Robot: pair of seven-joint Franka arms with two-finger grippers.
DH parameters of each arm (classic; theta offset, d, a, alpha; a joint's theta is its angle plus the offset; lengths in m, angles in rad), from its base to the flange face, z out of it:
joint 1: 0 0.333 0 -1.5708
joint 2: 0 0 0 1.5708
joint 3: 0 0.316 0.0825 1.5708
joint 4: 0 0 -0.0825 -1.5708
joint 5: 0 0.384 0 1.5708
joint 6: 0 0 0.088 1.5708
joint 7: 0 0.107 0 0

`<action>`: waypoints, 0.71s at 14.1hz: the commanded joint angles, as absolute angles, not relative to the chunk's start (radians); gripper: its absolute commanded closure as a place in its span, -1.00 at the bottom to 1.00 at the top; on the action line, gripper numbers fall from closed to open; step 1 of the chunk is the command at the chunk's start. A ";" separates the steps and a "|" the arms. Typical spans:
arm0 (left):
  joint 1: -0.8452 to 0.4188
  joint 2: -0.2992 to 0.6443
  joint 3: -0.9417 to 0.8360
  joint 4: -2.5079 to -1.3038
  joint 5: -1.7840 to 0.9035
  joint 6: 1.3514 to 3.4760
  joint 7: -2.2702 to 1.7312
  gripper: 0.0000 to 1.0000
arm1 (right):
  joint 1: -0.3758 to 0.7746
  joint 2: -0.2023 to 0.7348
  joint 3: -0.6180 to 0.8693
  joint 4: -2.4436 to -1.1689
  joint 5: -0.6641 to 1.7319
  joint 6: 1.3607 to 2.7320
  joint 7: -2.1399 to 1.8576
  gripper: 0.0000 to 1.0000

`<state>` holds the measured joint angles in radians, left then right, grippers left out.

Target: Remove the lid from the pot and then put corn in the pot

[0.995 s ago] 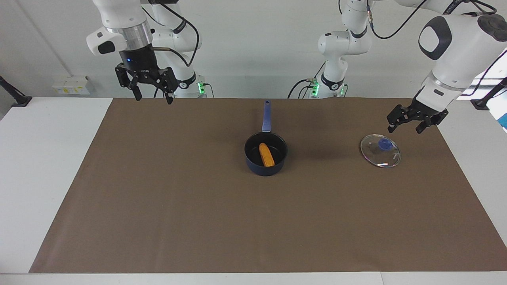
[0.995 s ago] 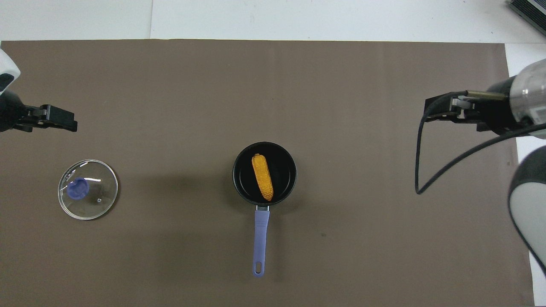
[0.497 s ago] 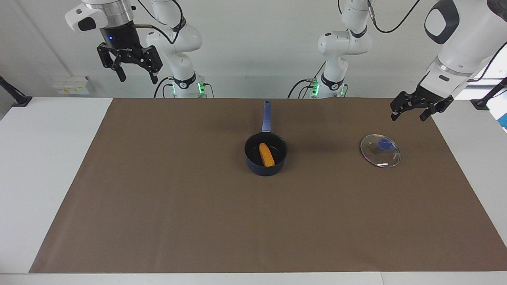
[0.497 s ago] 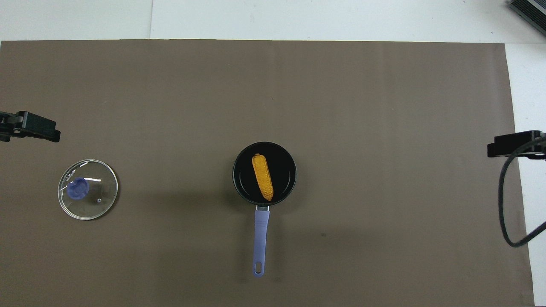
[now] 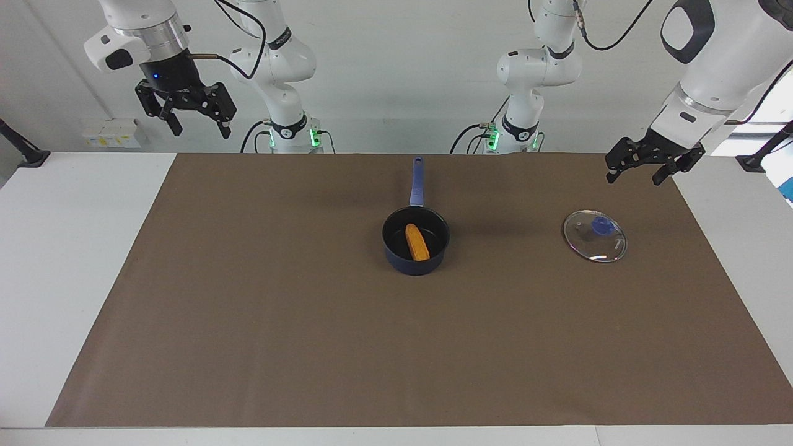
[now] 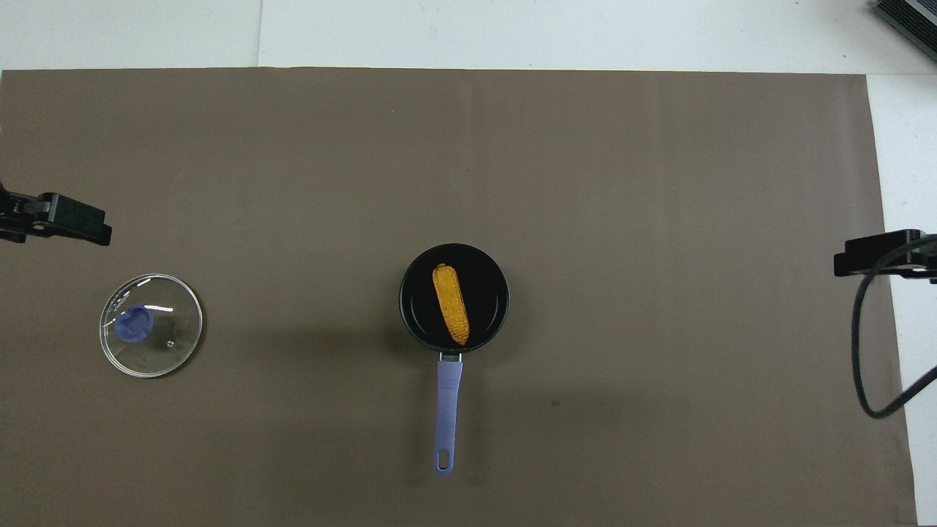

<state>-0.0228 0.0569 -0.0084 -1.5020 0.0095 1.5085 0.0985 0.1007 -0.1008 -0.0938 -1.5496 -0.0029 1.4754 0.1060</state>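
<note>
The dark blue pot stands in the middle of the brown mat, its handle pointing toward the robots. The orange-yellow corn lies inside it, also seen in the overhead view on the pot's black inside. The glass lid with its blue knob lies flat on the mat toward the left arm's end. My left gripper is open and empty, up over the mat's edge beside the lid. My right gripper is open and empty, high over the right arm's end.
The brown mat covers most of the white table. A black cable hangs from the right arm over the mat's edge. Small white boxes sit at the wall by the right arm's end.
My left gripper has risen a little, and both grippers have drawn back toward their own ends of the table. The pot, the corn and the lid have not moved.
</note>
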 commanded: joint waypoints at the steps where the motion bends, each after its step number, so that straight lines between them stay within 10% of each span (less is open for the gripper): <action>1: -0.038 0.084 -0.006 -1.419 0.032 1.428 0.109 -1.00 | 0.094 -0.126 -0.094 -1.585 0.015 1.491 0.089 -1.00; 10: -0.035 0.060 -0.006 -1.465 0.005 1.479 0.097 -1.00 | 0.094 -0.127 -0.094 -1.592 0.008 1.516 0.049 -1.00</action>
<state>-0.0231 0.0619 -0.0156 -1.4638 0.0082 1.4738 0.0993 0.1007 -0.1008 -0.0938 -1.5557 -0.0028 1.4894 0.0818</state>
